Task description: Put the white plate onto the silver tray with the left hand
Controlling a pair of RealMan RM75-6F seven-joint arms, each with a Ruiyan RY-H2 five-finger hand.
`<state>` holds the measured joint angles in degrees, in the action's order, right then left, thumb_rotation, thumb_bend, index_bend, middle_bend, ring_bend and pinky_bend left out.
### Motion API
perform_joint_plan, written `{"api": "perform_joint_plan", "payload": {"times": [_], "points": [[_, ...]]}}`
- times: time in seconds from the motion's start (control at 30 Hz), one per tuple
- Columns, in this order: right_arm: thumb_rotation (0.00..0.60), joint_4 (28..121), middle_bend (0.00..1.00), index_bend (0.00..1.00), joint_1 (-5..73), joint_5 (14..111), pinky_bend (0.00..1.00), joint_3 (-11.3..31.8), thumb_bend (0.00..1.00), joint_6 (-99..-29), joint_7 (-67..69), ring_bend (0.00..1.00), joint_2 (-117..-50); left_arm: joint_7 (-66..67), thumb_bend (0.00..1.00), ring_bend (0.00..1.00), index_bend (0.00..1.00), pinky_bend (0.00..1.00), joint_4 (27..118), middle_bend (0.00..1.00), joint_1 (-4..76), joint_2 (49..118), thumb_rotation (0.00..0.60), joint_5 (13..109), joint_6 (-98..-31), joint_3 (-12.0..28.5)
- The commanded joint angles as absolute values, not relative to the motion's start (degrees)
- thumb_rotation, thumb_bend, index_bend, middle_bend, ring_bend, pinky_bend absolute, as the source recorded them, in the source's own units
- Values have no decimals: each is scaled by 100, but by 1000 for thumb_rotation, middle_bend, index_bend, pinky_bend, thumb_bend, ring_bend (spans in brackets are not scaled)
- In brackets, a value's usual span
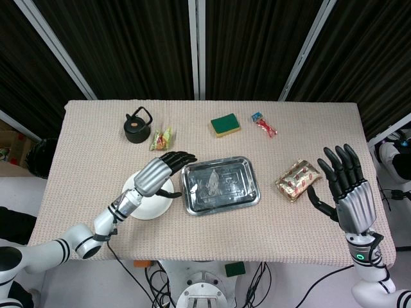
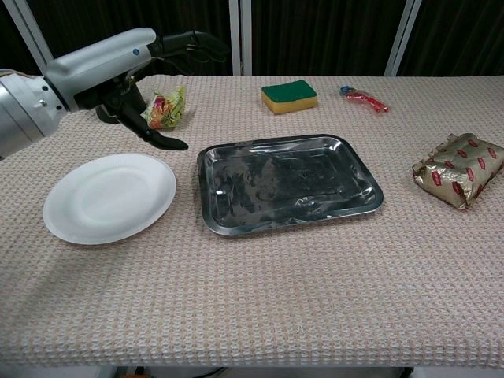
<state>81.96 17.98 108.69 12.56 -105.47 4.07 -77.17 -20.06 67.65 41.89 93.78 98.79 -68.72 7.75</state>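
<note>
Because the white plate [image 2: 109, 197] lies flat on the tabletop [image 2: 315, 299] just left of the silver tray [image 2: 287, 193], the left hand [image 1: 158, 173] hovers above its far edge, fingers spread and empty, seemingly placed to come down on the rim. The right hand [image 1: 345, 186] is held open near a foil packet [image 1: 298, 179], well clear.

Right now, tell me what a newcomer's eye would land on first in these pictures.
The shiny silver tray at the table's middle draws the eye first, with the white plate lying just to its left. Above that plate hovers the left robot hand, dark fingers spread and holding nothing. At the far right edge the right robot hand stands open beside a gold foil packet.
</note>
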Motion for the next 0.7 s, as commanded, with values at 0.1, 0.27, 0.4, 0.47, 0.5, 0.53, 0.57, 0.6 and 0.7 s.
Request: {"api": "perform_joint_plan", "payload": {"times": [0.1, 0.27, 0.4, 0.47, 0.5, 0.53, 0.57, 0.6, 0.7], "points": [[600, 7969, 0, 0, 1826, 10737, 0, 1284, 442, -10606, 498, 0, -7791, -1874, 38, 139, 141, 222, 6810, 151, 4208, 9317, 600, 9753, -6862, 756], [600, 7892, 0, 0, 1830, 10642, 0, 1201, 442, -10568, 646, 0, -7845, -1766, 36, 139, 140, 220, 6917, 151, 4188, 9247, 600, 9672, -6910, 693], [600, 7873, 0, 0, 1807, 10630, 0, 1171, 443, -10620, 620, 0, -7845, -1578, 32, 139, 141, 220, 7003, 152, 4161, 9181, 600, 9691, -6987, 616], [600, 7890, 0, 0, 1782, 10570, 0, 1174, 447, -10635, 604, 0, -7844, -1405, 30, 139, 146, 220, 7065, 153, 4136, 9114, 600, 9663, -6966, 576], [600, 7898, 0, 0, 1760, 10529, 0, 1167, 448, -10642, 605, 0, -7843, -1258, 30, 139, 149, 220, 7132, 153, 4108, 9053, 600, 9634, -6944, 546], [600, 7900, 0, 0, 1743, 10502, 0, 1157, 450, -10644, 611, 0, -7840, -1142, 30, 139, 154, 220, 7192, 153, 4082, 9000, 600, 9608, -6928, 522], [600, 7898, 0, 0, 1726, 10477, 0, 1146, 450, -10645, 618, 0, -7836, -1029, 30, 139, 156, 220, 7260, 153, 4052, 8942, 600, 9585, -6917, 496], [600, 7897, 0, 0, 1703, 10447, 0, 1130, 450, -10646, 625, 0, -7828, -886, 30, 139, 157, 220, 7355, 153, 4003, 8859, 600, 9565, -6914, 449], [600, 7875, 0, 0, 1657, 10421, 0, 1088, 450, -10662, 658, 0, -7780, -527, 30, 137, 157, 220, 7503, 153, 3805, 8622, 600, 9544, -6961, 254]]}}
